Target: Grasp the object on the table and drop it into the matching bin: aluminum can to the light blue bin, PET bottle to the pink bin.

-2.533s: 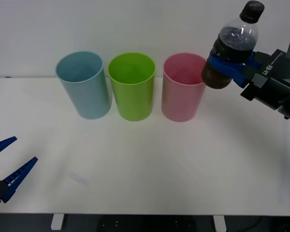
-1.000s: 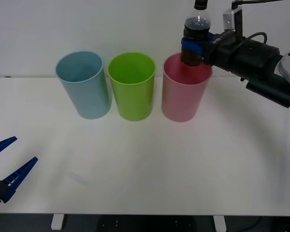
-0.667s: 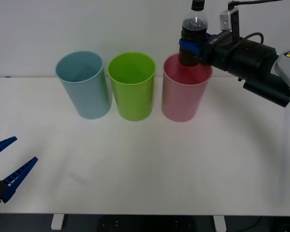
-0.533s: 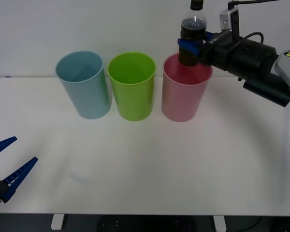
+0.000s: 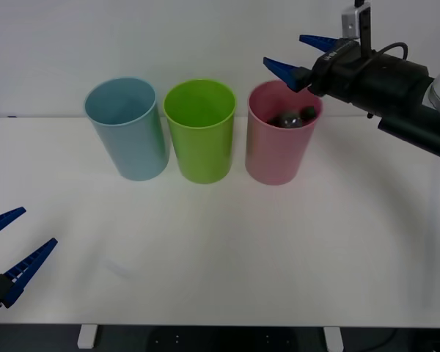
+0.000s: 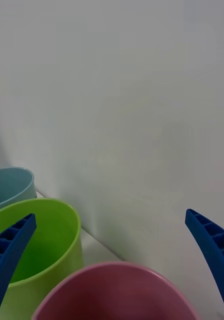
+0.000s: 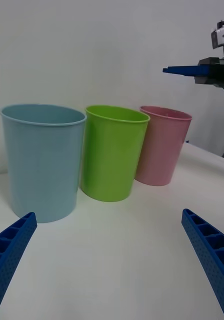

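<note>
The PET bottle [image 5: 291, 118] lies inside the pink bin [image 5: 277, 150], its dark body and black cap showing just below the rim. My right gripper [image 5: 297, 54] hangs open right above that bin's mouth, with nothing between its blue fingers. The wrist view of that arm shows the pink bin's rim [image 6: 114, 287] between the spread fingers. The light blue bin [image 5: 128, 132] stands at the left end of the row. My left gripper [image 5: 11, 249] is held open above the near left edge of the white table [image 5: 220, 242].
A lime green bin [image 5: 200, 136] stands between the light blue and pink bins, all three in a row at the table's far side. A white wall rises directly behind the bins. The left wrist view shows the same row of bins [image 7: 109, 150].
My right gripper opened and let go of the bottle, which dropped into the pink bin. The left arm stayed still.
</note>
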Tool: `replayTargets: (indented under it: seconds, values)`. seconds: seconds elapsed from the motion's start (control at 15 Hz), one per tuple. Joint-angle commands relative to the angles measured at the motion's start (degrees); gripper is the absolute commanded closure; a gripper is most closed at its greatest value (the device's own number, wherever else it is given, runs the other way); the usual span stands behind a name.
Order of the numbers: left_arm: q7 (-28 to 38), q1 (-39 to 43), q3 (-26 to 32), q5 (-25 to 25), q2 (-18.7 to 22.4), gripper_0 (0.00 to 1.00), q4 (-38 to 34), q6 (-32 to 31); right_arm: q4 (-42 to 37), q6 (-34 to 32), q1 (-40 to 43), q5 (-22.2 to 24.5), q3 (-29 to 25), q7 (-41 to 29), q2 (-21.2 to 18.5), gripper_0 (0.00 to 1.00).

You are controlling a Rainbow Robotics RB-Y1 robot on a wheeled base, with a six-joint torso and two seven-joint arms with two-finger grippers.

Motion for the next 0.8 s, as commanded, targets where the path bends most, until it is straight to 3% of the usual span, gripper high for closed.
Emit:
replayTargets:
  seconds: [0.07, 0.67, 0.8]
  values:
    - [0.0, 0.0, 0.0, 0.0, 0.0, 0.00, 0.0, 0.0, -3.1, -1.5, 2.8, -0.4, -2.4, 0.6, -0.7, 0.00]
    - [0.0, 0.0, 0.0, 0.0, 0.0, 0.00, 0.0, 0.0, -19.3, -2.0, 18.4, -4.3, -7.8, 2.3, -6.0, 0.00]
    - [0.0, 0.0, 0.0, 0.0, 0.0, 0.00, 0.0, 0.0, -21.6, -5.0, 22.1, -4.3, -10.7, 3.2, -6.1, 0.00]
